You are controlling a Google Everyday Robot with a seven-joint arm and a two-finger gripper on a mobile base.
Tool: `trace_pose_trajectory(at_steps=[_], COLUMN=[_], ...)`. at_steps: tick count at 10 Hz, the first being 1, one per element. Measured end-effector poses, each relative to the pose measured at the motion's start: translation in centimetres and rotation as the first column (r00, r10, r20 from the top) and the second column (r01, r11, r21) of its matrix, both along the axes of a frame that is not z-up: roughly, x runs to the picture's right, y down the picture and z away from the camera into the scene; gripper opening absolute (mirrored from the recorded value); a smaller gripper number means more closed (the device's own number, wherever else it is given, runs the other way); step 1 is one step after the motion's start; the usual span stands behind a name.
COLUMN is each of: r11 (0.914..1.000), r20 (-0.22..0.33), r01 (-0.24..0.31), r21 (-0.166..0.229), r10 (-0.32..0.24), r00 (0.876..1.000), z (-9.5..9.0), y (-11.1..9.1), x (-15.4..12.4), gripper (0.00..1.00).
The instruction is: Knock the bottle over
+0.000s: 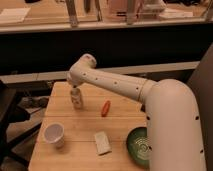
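We see the bottle upright on the far-left part of the wooden worktop. Pincer sits right at the bottle's top, under the arm's elbow joint; we can't tell whether it touches the cap or how it is set. Orange-red carrot-like item lies just right of the bottle, apart from it. White paper cup stands near-left, a pale flat block mid-front, green bowl front-right, partly behind the arm's white body.
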State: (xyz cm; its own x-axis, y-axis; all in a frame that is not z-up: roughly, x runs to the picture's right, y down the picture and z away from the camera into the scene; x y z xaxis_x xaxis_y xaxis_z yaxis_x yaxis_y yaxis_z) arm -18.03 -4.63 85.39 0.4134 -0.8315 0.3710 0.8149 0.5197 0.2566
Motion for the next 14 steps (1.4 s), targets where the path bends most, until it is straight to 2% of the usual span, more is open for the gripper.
trace_pose_trajectory(at_steps=[14], r11=[0.9995], r20=[0.049], r01=[0.029], r21=[0.014], r10=[-0.03], r00=[0.998], z=[-0.31], y=[0.02], x=[0.16], gripper=[0.02])
